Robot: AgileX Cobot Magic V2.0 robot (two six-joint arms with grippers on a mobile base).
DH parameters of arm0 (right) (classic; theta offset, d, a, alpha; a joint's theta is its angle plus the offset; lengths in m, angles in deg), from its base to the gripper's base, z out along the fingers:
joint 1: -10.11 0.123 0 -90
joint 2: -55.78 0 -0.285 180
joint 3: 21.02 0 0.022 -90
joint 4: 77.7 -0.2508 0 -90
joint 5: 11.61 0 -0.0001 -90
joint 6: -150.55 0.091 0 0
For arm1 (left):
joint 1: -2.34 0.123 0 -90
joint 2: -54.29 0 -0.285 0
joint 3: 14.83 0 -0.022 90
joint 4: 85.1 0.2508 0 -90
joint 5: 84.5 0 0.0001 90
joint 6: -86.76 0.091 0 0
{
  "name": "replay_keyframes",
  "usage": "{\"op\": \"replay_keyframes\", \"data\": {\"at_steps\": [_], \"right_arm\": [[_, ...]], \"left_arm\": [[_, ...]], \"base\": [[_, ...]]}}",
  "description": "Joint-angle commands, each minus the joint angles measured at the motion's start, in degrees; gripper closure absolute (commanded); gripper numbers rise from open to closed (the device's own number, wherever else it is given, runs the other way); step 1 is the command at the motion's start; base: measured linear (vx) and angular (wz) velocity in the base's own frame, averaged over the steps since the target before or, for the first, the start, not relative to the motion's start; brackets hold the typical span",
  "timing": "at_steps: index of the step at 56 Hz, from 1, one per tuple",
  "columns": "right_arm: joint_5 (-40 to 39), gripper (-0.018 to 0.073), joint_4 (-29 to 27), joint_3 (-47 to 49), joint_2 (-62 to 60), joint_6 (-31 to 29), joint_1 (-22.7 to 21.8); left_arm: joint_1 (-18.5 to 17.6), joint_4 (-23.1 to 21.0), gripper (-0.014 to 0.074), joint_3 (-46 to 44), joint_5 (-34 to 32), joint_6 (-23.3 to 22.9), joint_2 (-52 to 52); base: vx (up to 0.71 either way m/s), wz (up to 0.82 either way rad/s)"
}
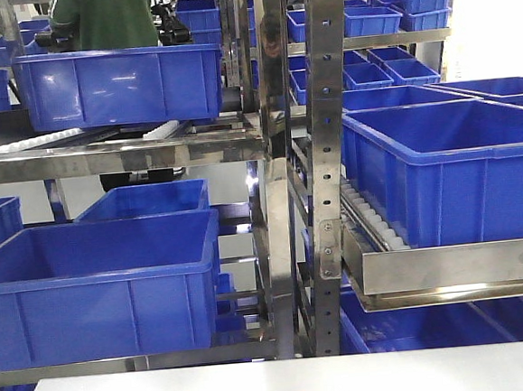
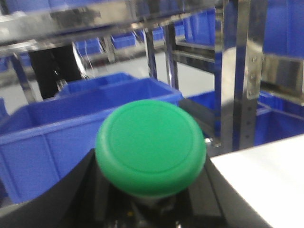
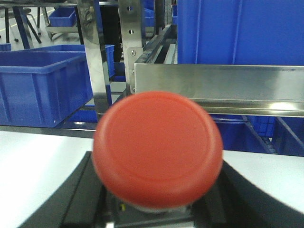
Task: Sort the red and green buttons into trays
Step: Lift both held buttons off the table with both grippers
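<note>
Beyond the far edge of the white counter (image 1: pixel 294 383), in the front view, we record steel racking (image 1: pixel 326 154) loaded with blue crates (image 1: pixel 97 290). The nearer ones show only bare blue walls inside. A person in a green shirt (image 1: pixel 103 18) stands behind the upper left crate.

Left wrist view: the green button (image 2: pixel 151 145) fills the centre with its smooth round cap facing the lens. It is held above the counter's edge, which shows at lower right. The left gripper (image 2: pixel 152 209) is clamped on it beneath the cap, with dark fingers (image 2: pixel 71 199) either side.

Right wrist view: the red button (image 3: pixel 157 149), cap glossy and round, sits over the counter before a steel shelf rail (image 3: pixel 218 88). The right gripper (image 3: pixel 156 216) is likewise clamped on it.
</note>
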Motion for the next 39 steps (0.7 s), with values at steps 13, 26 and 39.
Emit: {"op": "replay_keyframes", "data": {"at_steps": [13,26,39], "right_arm": [[-4.27,0.0567,0.56,1.66,-4.37,-0.49,-0.27],[-3.96,0.0567,0.56,1.65,-4.31,-0.49,-0.27],[-3.89,0.0567,0.56,1.65,-4.31,-0.49,-0.27]], "left_arm": [[-0.57,-0.47,0.0596,-1.65,2.23,-0.29,-6.36],[-0.57,-0.47,0.0596,-1.65,2.34,-0.29,-6.3],[-0.57,-0.47,0.0596,-1.65,2.42,-0.29,-6.3]], "base": [[0.0,0.0],[0.0,0.0],[0.0,0.0]]}}
